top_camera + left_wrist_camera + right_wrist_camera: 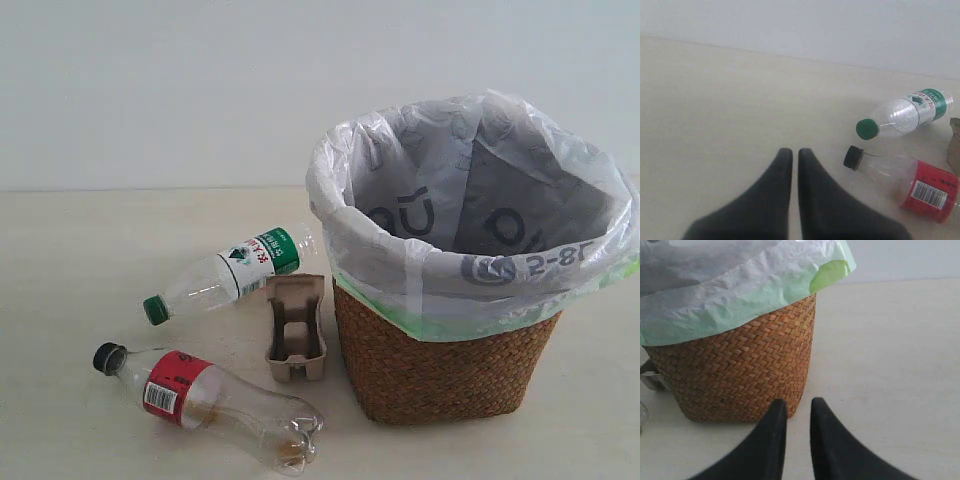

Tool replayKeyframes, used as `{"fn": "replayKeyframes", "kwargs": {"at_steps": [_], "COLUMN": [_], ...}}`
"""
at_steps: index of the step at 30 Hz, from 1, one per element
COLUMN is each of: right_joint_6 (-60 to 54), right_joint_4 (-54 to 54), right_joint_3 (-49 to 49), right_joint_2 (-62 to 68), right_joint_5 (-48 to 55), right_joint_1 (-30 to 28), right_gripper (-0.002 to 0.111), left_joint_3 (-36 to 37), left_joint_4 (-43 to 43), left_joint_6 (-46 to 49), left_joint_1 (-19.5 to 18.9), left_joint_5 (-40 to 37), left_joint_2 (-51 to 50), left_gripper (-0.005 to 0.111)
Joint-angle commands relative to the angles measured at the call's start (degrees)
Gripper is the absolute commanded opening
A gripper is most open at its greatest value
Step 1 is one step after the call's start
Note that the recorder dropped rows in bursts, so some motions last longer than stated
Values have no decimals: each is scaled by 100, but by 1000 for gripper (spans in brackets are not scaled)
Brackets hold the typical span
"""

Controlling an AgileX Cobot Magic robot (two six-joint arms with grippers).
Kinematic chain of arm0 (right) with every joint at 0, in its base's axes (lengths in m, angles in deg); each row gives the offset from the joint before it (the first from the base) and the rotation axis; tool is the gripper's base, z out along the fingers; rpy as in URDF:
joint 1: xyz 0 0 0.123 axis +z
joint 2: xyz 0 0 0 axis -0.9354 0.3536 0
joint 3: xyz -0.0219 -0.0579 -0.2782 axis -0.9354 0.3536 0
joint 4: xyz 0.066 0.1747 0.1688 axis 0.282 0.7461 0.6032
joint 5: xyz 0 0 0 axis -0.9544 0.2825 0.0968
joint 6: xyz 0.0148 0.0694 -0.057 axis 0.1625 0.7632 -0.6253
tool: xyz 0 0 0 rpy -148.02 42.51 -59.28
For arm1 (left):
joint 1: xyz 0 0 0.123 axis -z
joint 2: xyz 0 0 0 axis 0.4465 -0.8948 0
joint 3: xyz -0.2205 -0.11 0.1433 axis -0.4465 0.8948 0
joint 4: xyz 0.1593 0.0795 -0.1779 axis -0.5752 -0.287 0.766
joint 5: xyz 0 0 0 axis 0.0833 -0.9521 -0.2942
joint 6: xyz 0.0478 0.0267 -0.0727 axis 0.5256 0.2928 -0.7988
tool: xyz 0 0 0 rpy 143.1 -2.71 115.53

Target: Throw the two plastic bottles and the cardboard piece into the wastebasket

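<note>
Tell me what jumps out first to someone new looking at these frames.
The wastebasket dominates the right of the exterior view, its white bag liner puffed wide over the rim. Left of it on the table lie the green-capped bottle, the red-labelled bottle and, between them right beside the basket, the cardboard piece. Nothing is in the basket yet, as far as its opening shows.

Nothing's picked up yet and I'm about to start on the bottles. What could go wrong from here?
1. Both bottles lie on their sides: the green-cap bottle and the red-label bottle may roll away when a tool touches them.
2. The cardboard piece sits close against the wastebasket, leaving little room for tool fingers on that side.
3. The bag liner drapes loosely over the rim; a tool coming over it could snag it and drag it.
</note>
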Motion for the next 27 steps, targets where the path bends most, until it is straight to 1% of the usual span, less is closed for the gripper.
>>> {"fn": "replayKeyframes", "kwargs": {"at_steps": [1,14,15,18,21,24,25,27], "right_joint_6": [7,7,7,7,7,7,7,7], "right_joint_4": [-11,-11,-11,-11,-11,-11,-11,-11], "right_joint_3": [-5,-5,-5,-5,-5,-5,-5,-5], "right_joint_2": [-31,-31,-31,-31,-31,-31,-31,-31], "right_joint_5": [-60,-60,-60,-60,-60,-60,-60,-60], "right_joint_1": [8,8,8,8,8,8,8,8], "right_gripper": [13,13,13,13,13,13,13,13], "left_joint_3": [18,18,18,18,18,18,18,18], "left_joint_4": [-16,9,170,908,1982,2881,3066,3117], "left_joint_6": [32,-1,-139,-935,-1736,-1837,-1837,-1821], "left_joint_1": [-12,-12,-12,-12,-12,-12,-12,-12], "left_joint_5": [9,10,-24,-25,-25,-25,-25,-25], "left_joint_2": [13,13,13,13,13,13,13,13], "left_gripper": [4,4,4,4,4,4,4,4]}}
